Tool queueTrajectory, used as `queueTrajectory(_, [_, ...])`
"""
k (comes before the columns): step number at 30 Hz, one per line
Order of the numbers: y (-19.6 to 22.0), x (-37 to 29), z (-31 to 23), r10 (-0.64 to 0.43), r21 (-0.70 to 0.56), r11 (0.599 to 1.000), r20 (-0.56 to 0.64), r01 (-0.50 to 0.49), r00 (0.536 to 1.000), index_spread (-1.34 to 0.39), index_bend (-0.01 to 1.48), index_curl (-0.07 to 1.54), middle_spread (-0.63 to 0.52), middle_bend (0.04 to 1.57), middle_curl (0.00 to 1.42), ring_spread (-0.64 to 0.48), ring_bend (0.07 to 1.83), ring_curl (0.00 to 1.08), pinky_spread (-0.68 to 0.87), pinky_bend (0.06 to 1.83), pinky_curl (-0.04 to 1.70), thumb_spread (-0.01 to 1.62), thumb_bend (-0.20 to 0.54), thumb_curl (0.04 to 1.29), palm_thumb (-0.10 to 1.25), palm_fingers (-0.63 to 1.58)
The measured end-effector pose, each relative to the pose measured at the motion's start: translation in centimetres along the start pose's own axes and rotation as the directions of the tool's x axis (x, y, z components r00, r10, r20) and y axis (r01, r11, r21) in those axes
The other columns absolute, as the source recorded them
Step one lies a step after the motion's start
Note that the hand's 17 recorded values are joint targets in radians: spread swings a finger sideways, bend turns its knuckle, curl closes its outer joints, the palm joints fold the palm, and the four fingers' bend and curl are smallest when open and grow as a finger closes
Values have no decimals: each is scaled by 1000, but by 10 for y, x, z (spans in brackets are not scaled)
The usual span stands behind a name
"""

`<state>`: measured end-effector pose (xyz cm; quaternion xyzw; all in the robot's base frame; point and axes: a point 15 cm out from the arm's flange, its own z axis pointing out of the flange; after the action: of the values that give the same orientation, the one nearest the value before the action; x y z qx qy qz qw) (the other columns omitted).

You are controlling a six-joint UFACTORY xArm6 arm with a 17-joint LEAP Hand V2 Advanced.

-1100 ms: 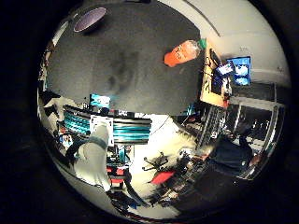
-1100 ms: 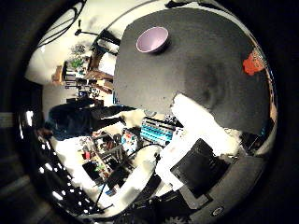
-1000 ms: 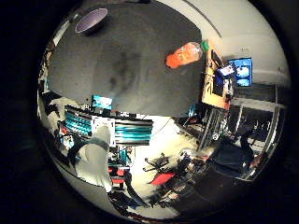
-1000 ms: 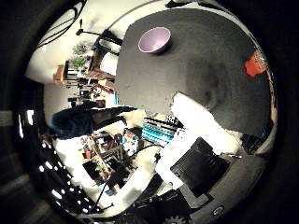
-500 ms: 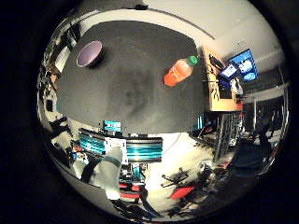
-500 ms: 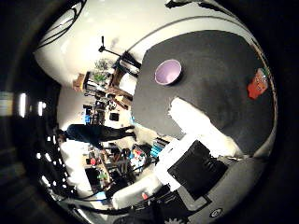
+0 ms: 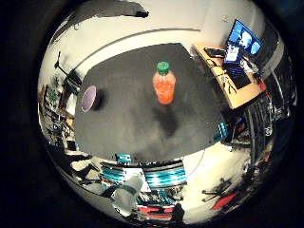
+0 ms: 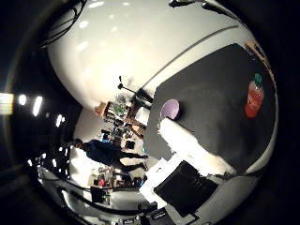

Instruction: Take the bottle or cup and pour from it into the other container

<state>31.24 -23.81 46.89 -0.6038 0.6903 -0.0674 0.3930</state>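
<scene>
Looking through the little finger side palm view, I saw the orange bottle [image 7: 164,87] standing upright on the black table [image 7: 133,123], green cap on, with the purple bowl [image 7: 89,98] well apart from it near the table's edge. I judged this the approach step: nothing was grasped, and the next move called for closing in on the bottle. In the thumb side palm view, the hand [image 8: 187,154] reached out with a straight, relaxed white finger [image 8: 185,143], holding nothing; the bottle stood well away from it.
</scene>
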Motion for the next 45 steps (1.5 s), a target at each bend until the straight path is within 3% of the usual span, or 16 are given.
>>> queueTrajectory(3, [-5, 32, -4, 39, 61, 997, 43, -42, 998, -288, 163, 287, -35, 328, 374, 59, 574, 194, 439, 850, -8, 1068, -27, 361, 572, 293])
queueTrajectory(11, [-2, 96, 7, 88, 74, 993, 101, -96, 991, -249, 160, 292, -13, 366, 375, 80, 557, 189, 433, 835, -7, 1081, -27, 333, 466, 244])
queueTrajectory(20, [2, 147, 29, 137, 161, 971, 220, -174, 966, -219, 168, 299, -3, 373, 369, 100, 558, 192, 428, 824, -7, 1090, -23, 326, 478, 244])
queueTrajectory(29, [2, 187, 43, 183, 161, 959, 274, -232, 944, -219, 167, 300, -3, 381, 372, 102, 568, 199, 430, 806, -6, 1094, -23, 327, 492, 244])
queueTrajectory(45, [40, 233, 94, 274, 112, 937, 354, -331, 894, -217, 163, 301, -3, 383, 372, 102, 569, 203, 430, 780, -4, 1098, -22, 330, 527, 231])
